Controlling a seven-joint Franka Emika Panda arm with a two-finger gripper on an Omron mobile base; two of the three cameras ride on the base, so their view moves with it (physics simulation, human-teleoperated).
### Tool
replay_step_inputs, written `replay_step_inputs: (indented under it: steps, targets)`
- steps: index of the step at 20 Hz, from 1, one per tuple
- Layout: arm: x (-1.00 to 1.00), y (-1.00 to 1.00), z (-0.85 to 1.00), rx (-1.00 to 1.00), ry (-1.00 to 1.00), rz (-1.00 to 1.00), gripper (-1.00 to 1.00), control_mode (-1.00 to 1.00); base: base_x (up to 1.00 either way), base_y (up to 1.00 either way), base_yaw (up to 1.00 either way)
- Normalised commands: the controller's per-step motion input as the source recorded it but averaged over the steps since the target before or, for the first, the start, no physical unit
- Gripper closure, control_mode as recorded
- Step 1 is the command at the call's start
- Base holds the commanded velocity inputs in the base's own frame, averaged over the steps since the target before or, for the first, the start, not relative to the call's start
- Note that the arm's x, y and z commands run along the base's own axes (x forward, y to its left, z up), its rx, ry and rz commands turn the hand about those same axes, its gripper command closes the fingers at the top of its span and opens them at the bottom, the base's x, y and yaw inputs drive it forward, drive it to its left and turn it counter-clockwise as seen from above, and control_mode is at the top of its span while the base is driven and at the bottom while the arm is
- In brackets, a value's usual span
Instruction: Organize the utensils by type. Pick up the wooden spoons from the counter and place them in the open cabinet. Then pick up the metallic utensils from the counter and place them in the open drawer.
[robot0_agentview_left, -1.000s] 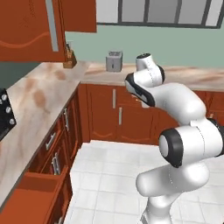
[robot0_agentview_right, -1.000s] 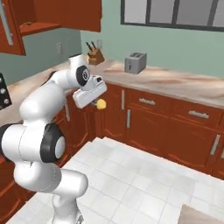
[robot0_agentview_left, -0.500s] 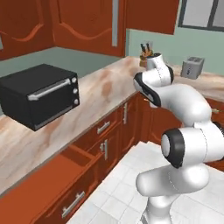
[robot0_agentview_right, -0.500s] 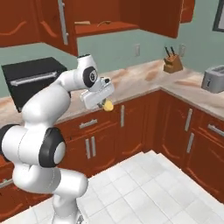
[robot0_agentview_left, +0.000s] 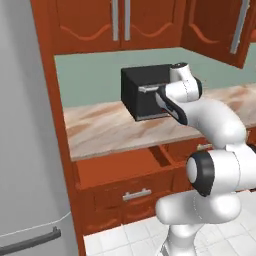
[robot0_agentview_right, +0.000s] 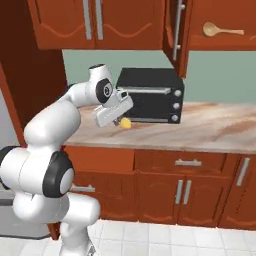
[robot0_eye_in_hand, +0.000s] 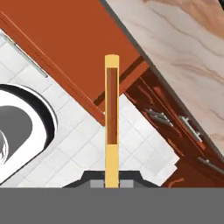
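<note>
One small yellow wooden spoon (robot0_eye_in_hand: 112, 118) sits clenched in the gripper (robot0_agentview_right: 121, 121), carried edge-on in front of the counter (robot0_agentview_right: 210, 125), apparently bound for the open cabinet (robot0_agentview_right: 220, 42) where a larger wooden spoon (robot0_agentview_right: 221, 31) already lies.

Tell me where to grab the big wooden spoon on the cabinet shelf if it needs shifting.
Grip the large wooden spoon mid-handle, coming from the open cabinet front. It lies flat, bowl left, slim handle pointing right; the round bowl is likely too wide.
</note>
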Motion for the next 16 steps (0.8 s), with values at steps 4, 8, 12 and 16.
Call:
replay_step_inputs:
  steps: [4,8,12,16]
  targets:
    - [0.0,0.0,0.0,0.0,0.0,0.0,1.0,1.0,0.0,-0.2,0.99]
    - [0.0,0.0,0.0,0.0,0.0,0.0,1.0,1.0,-0.16,-0.41,0.87]
    - [0.0,0.0,0.0,0.0,0.0,0.0,1.0,1.0,-0.36,-0.49,0.79]
    - [0.0,0.0,0.0,0.0,0.0,0.0,1.0,1.0,-0.55,-0.45,0.57]
